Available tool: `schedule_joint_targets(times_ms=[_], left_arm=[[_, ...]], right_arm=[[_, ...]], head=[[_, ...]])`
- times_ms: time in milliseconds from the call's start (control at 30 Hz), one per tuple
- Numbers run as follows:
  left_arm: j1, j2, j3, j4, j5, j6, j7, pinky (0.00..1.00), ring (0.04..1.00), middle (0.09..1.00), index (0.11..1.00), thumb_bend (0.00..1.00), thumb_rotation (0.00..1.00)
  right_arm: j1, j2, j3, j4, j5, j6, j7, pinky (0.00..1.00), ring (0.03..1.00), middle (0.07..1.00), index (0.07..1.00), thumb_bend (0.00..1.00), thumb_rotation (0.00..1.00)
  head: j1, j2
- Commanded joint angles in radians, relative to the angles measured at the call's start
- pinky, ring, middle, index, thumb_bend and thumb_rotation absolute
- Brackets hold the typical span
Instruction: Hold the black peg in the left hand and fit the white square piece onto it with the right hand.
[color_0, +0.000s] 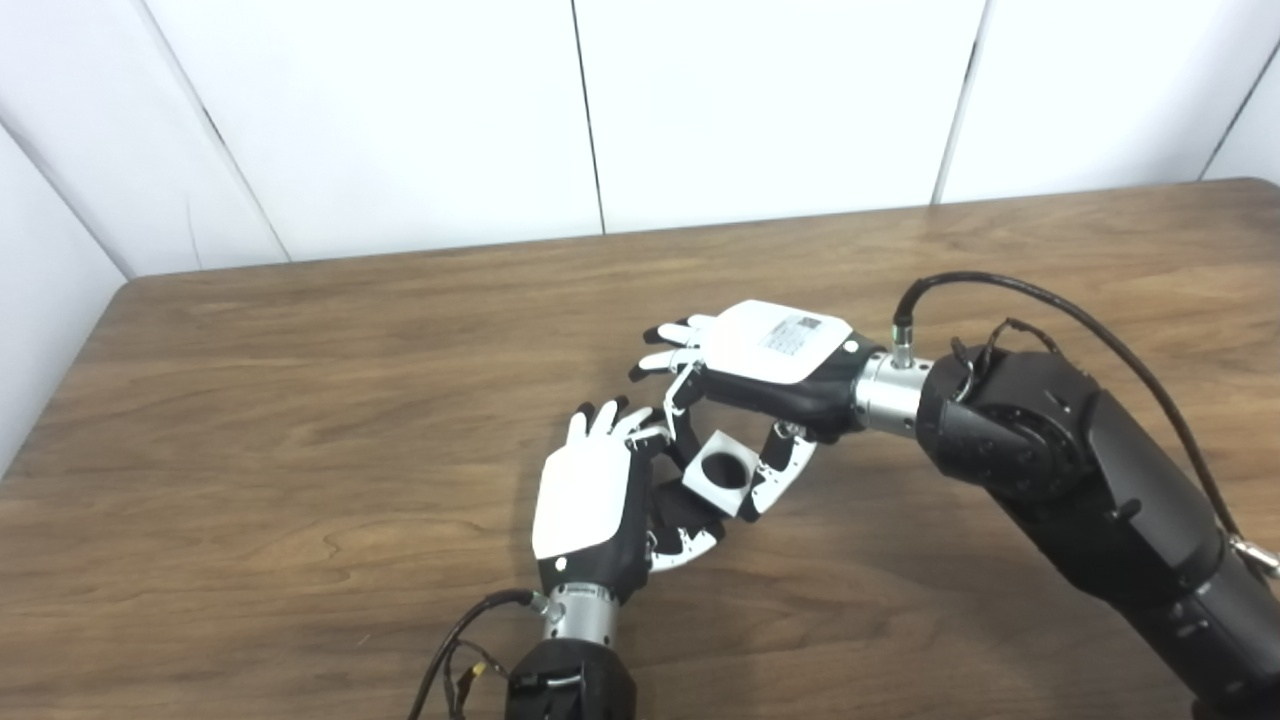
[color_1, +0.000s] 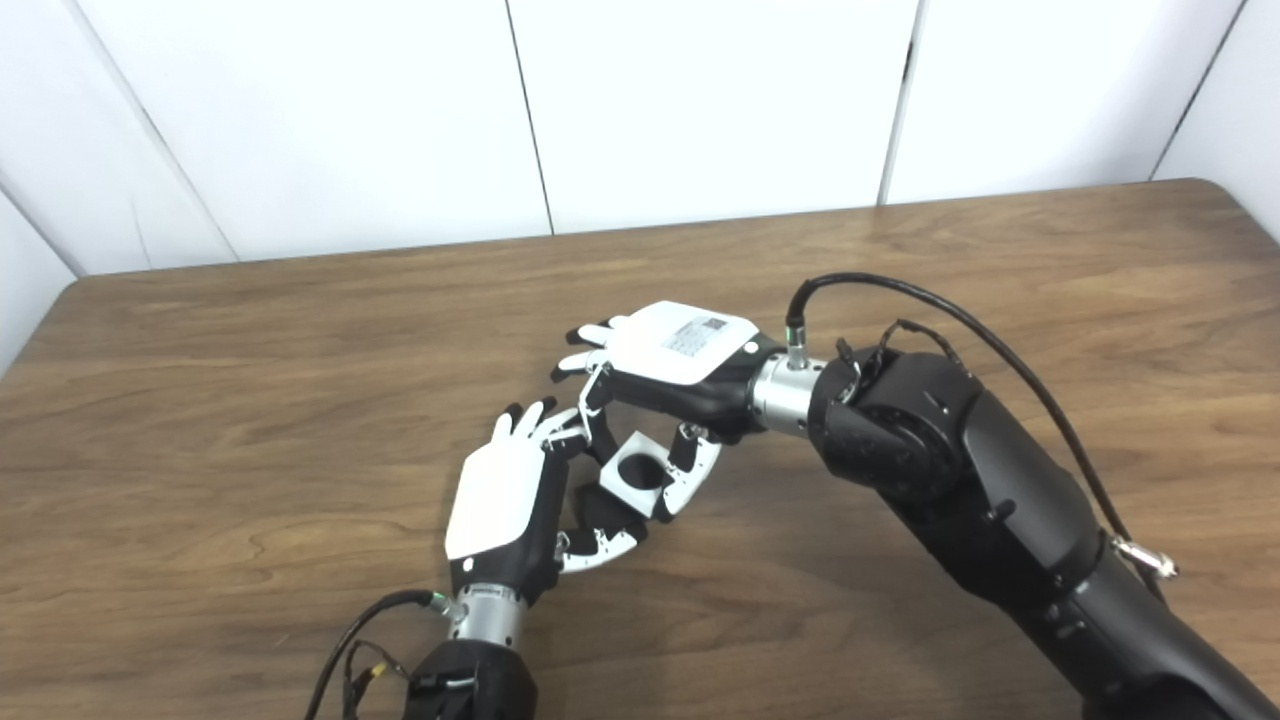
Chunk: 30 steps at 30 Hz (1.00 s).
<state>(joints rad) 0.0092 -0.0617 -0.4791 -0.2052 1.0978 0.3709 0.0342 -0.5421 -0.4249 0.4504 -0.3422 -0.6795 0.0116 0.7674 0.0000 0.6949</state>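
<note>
My left hand (color_0: 590, 500) is held about level at the table's middle front, fingers curled around a black peg (color_0: 686, 508) that is mostly hidden between palm and thumb. My right hand (color_0: 775, 365) comes in from the right, palm down, and pinches a white square piece (color_0: 722, 472) with a round hole between its fingers and thumb. The piece is tilted and sits right against the left hand's fingers, at the peg's end. The hole (color_1: 640, 468) faces up toward me and looks dark. I cannot tell whether the peg is inside it.
Both hands work over a brown wooden table (color_0: 300, 420). White wall panels stand behind its far edge. A black cable (color_0: 1050, 300) arcs over the right wrist, and wires (color_0: 460, 650) hang by the left wrist.
</note>
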Motion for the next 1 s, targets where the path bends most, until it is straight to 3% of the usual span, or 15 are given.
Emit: schedule_joint_targets(times_ms=[0, 867, 933, 967], left_arm=[[-0.010, -0.003, -0.006, 0.007, 0.017, 0.007, -0.016, 1.00, 0.955, 0.847, 0.487, 0.51, 0.08], [-0.011, -0.011, 0.001, 0.005, 0.011, 0.004, -0.014, 1.00, 0.959, 0.844, 0.487, 0.51, 0.08], [-0.011, -0.010, 0.001, 0.006, 0.014, 0.005, -0.017, 1.00, 0.957, 0.846, 0.488, 0.51, 0.08], [-0.011, -0.010, 0.001, 0.006, 0.014, 0.006, -0.018, 1.00, 0.957, 0.846, 0.488, 0.51, 0.08]], right_arm=[[-0.028, -0.001, -0.014, -0.011, -0.003, -0.020, -0.019, 1.00, 1.000, 0.917, 0.488, 0.53, 0.14], [-0.010, 0.013, -0.006, 0.037, -0.015, -0.036, -0.045, 0.95, 1.000, 0.913, 0.493, 0.52, 0.14], [-0.010, 0.013, -0.007, 0.036, -0.012, -0.028, -0.038, 0.96, 1.000, 0.905, 0.580, 0.81, 0.15], [-0.010, 0.013, -0.007, 0.036, -0.011, -0.025, -0.036, 0.96, 1.000, 0.903, 0.603, 0.88, 0.16]], head=[[0.000, 0.001], [0.015, 0.002], [0.015, 0.001], [0.015, 0.001]])
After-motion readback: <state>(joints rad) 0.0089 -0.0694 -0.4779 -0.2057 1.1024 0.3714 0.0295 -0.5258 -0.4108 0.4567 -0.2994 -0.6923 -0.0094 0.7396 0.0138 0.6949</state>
